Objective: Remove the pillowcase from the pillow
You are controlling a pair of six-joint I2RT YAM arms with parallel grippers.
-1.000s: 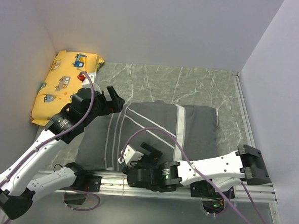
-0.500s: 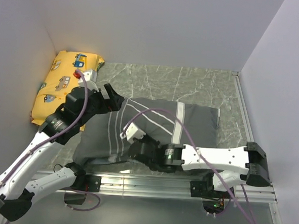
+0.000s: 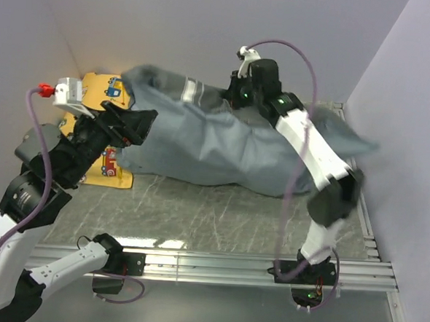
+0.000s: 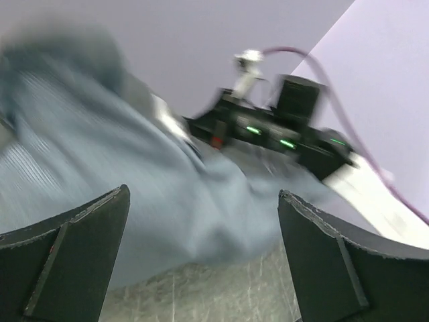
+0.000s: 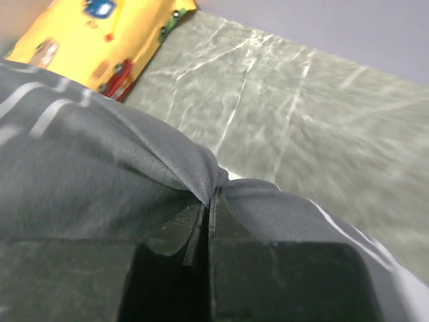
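Right gripper (image 5: 209,201) is clenched on a pinched fold of the pillowcase (image 5: 100,181) - the wrist view shows dark fabric puckering into its shut fingers. From above, that gripper (image 3: 235,98) sits toward 12 o'clock over the table (image 3: 219,205) and holds the whole grey bundle (image 3: 223,143) aloft. The cloth sags from it toward 3 o'clock and toward 10 o'clock.

Left gripper (image 3: 130,121) hangs at about 9 o'clock with its jaws spread wide and nothing between them, just beside the 10 o'clock end of the cover; its own camera sees the fabric (image 4: 134,174) straight ahead, blurred.

The pillow shows at the left. Since the cover looks limp, I judge it is already out, so the step in hand is moving and spreading the empty cover. Next, the free gripper probably needs to take hold of the hanging end - which end is the opening I cannot tell.

The yellow pillow (image 3: 112,171) lies under the left arm at 9 o'clock, already out of its cover.
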